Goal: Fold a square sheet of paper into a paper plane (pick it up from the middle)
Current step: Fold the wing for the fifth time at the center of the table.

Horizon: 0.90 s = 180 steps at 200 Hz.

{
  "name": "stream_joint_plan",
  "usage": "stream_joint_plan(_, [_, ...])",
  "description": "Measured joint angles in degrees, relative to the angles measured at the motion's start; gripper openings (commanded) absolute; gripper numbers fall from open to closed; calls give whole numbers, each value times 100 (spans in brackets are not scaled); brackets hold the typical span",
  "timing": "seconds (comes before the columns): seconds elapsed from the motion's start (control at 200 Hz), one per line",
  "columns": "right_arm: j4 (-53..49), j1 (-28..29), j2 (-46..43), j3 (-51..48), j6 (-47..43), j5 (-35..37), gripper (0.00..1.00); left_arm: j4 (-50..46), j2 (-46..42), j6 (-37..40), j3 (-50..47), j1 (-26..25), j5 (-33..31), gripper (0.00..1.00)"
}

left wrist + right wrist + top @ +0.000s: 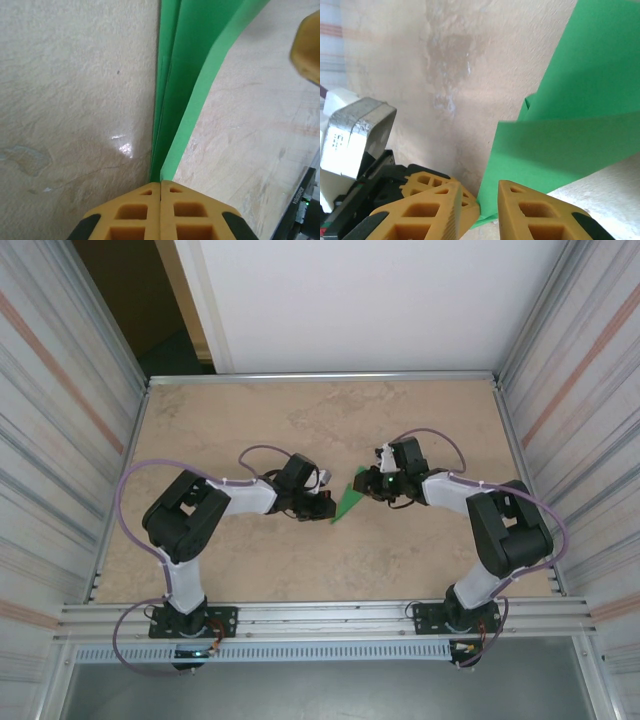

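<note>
Mid-table, roughly centred between the two arms: green paper (347, 504), folded. From the top camera it reads as a narrow triangle, wide end toward the far side and point toward the near edge. Can't tell whether it touches the table (300, 420).

Left wrist view: the paper runs straight away from the fingertips as stacked layers along one sharp crease. An outer flap bows off to the right. Left gripper (161, 184) is clenched on the near end of those layers, yellow pads meeting with no gap. Blurred yellow shape (307, 47) at the top right edge, can't identify it.

Right wrist view: two overlapping green layers fill the upper right. The lower corner drops into the gap between the fingers of the right gripper (478, 186). Jaws are apart and neither pad presses the sheet, so it's released.

Writing:
- Black part (300, 210) at the lower right of the left wrist view has white lettering along its edge, too small to read. It also has a lit green LED (306, 201).
- Silver block (355, 135) at the left of the right wrist view has marks on its face, unreadable.

Surroundings, top view: striped walls (60, 390) on both sides, white panel (370, 300) at the back, aluminium rail (320, 615) along the near edge carrying both bases, and lilac cables (130, 480) looping off each arm.
</note>
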Motion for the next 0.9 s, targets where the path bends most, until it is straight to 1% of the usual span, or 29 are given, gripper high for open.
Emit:
stream_joint_plan(0.185, [26,-52,70,0,24,61,26,-70,-59,177,0,-195,-348,7])
stream_joint_plan(0.466, [26,133,271,0,24,-85,26,-140,-151,326,-2,-492,-879,8])
stream_joint_plan(0.707, [61,168,262,-107,42,-138,25,-146,-240,380,-26,-586,-1117,8])
stream_joint_plan(0.902, [57,168,184,-326,96,-234,25,-140,-256,400,-61,-627,-1161,8])
